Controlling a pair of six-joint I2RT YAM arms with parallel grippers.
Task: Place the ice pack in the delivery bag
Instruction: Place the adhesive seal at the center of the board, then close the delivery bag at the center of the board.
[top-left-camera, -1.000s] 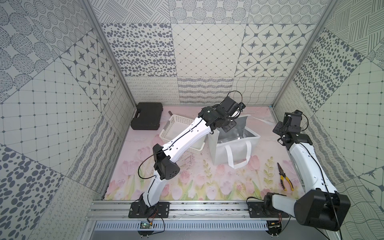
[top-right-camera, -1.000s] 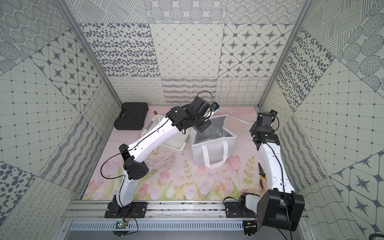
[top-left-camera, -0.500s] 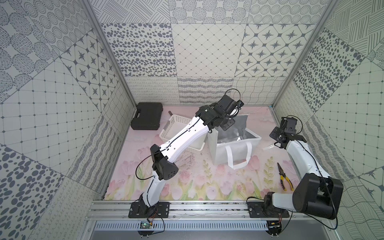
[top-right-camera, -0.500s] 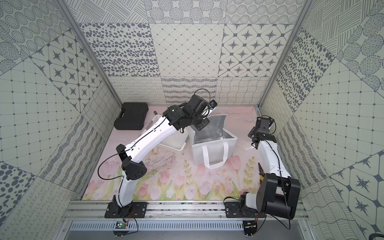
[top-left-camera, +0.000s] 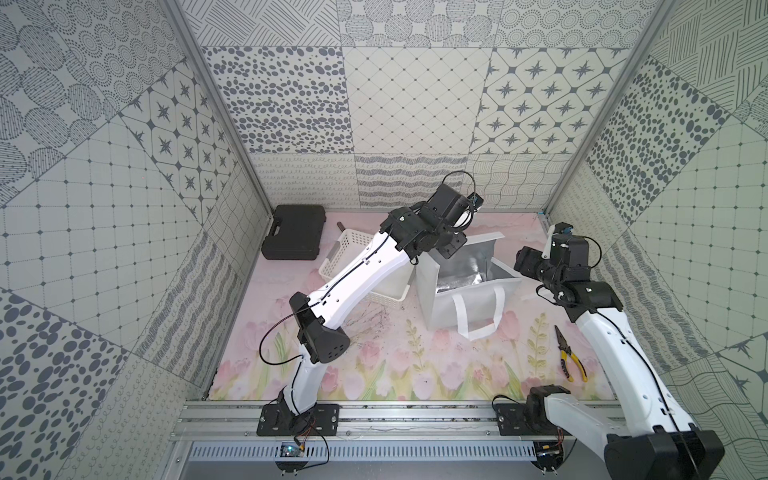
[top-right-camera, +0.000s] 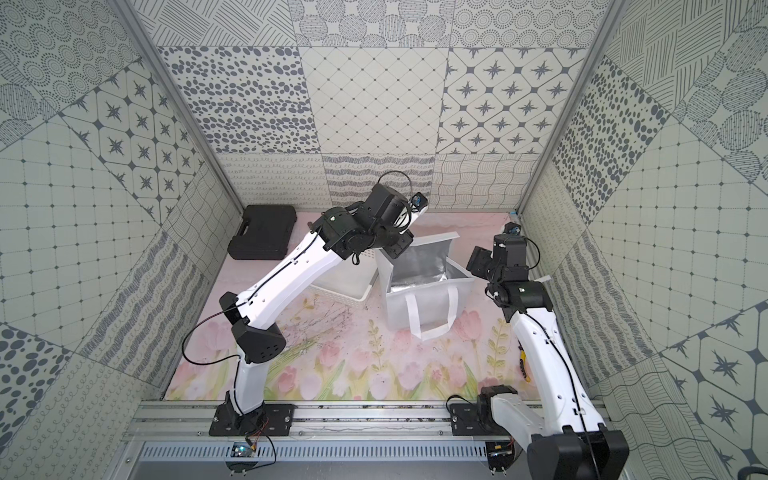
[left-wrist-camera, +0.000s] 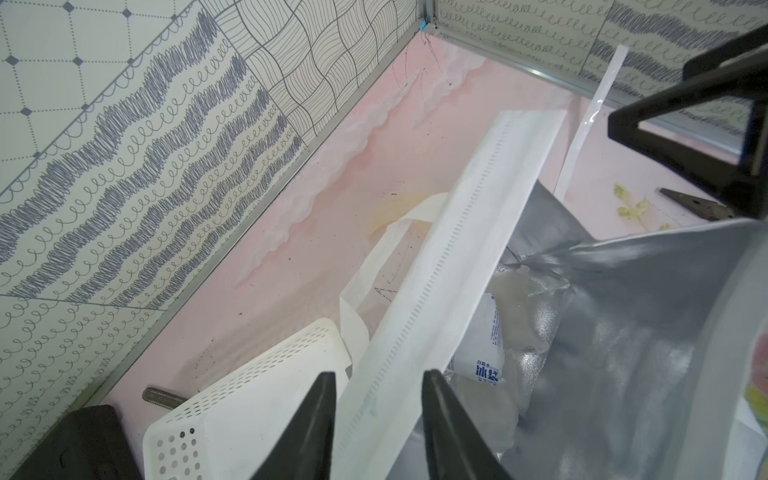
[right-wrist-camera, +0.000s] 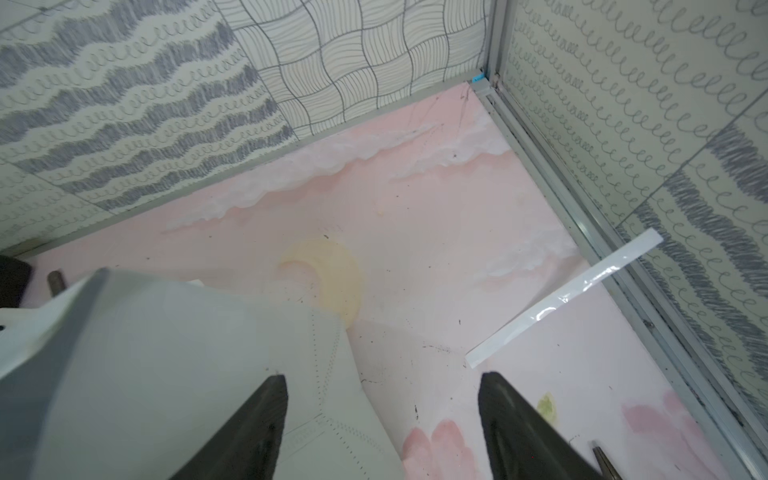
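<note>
Delivery bag (top-left-camera: 440, 307) stands upright at mid-table with its mouth open and the foil lining showing; its lid flap leans back toward 12 o'clock.

Left gripper (left-wrist-camera: 379, 373) is over the bag's rim at about 11 o'clock. Its jaws are parted and straddle the white flap edge without pinching it. Judgement: this is a release pose.

Right gripper (right-wrist-camera: 383, 375) is at the bag's 3 o'clock, just beside its wall, jaws spread wide with nothing between them. It has only just moved in there from the right.

Ice pack (left-wrist-camera: 478, 349) lies inside the bag on the foil, blue print up. Judgement: placement is done but the lid flap is still open.

Surroundings, taking the bag as centre:
- Perforated basket (top-left-camera: 353, 245) at 9 o'clock, close alongside, under the left arm. It sits low, clear of that arm's way out.
- Black tool case (top-left-camera: 295, 232) at 10 o'clock, well apart.
- Yellow-handled pliers (top-left-camera: 571, 357) at 4 o'clock.
- Loose white strip (right-wrist-camera: 565, 297) near the right wall.
</note>
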